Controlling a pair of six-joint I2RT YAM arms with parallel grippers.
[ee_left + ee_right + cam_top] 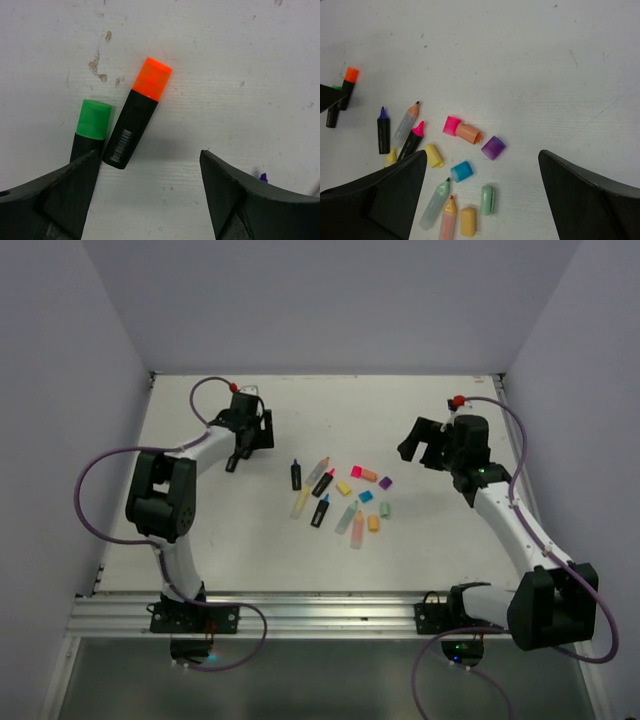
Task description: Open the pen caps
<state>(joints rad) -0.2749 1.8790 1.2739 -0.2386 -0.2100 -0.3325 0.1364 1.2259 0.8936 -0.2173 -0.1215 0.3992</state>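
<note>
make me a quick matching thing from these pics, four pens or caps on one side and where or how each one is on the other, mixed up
Column one
1. orange-ended black pen
2. pink cap
3. blue cap
4. purple-tipped black pen

Column two
A. uncapped, with its tip bare
B. cap still on, lying beside the green-ended pen
C. off its pen, end to end with the peach cap
D. off its pen, lying apart from the other caps

Pairs: 1-B, 2-C, 3-D, 4-A

White table [399,414], scuffed; plain lavender walls [330,300] around.
</note>
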